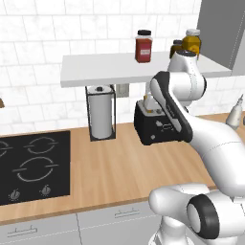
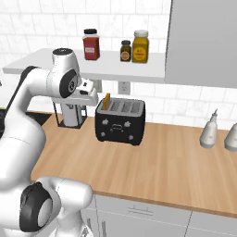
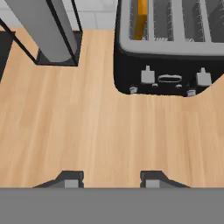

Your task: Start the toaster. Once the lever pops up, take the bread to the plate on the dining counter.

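Hovering with claw (image 3: pixel 109 178) half spread and empty, lining up on toaster (image 3: pixel 168 48) ahead to press its lever (image 3: pixel 147 75), bread (image 3: pixel 140 19) standing in slot beyond.

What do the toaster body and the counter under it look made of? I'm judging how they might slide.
Toaster: glossy black shell, plastic or enamelled metal, with a matte grey slotted top. Counter: light wood, judging by its straight grain lines, with a smooth matte finish.
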Controlling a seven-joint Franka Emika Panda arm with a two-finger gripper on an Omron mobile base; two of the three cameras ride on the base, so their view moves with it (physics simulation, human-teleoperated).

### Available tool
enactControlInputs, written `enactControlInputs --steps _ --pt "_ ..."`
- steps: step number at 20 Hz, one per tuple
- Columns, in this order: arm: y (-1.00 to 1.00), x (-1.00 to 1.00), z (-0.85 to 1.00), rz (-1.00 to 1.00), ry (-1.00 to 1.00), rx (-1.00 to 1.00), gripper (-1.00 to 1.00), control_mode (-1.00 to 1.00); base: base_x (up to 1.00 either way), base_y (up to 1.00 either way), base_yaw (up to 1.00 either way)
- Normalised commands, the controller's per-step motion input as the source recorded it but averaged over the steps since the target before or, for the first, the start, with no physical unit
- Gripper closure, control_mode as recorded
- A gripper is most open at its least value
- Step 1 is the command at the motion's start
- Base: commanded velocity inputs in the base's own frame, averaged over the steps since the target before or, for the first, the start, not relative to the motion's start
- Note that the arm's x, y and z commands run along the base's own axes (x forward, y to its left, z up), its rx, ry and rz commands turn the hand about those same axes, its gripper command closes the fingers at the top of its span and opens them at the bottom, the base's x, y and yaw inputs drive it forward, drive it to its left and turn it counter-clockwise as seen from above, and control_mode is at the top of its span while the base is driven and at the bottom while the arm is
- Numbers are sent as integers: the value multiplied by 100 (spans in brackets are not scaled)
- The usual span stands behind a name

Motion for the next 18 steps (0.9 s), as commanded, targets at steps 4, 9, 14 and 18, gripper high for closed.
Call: enactControlInputs --steps 4,9,14,18 --pt "0 0 0 0 -1 0 -100 -100 0 0 0" --pt "5 -20 -1 0 -25 0 -100 -100 0 0 0" --pt "-30 -4 4 1 -22 0 -100 -100 0 0 0" --pt "-22 0 18 0 -8 0 -100 -100 0 0 0"
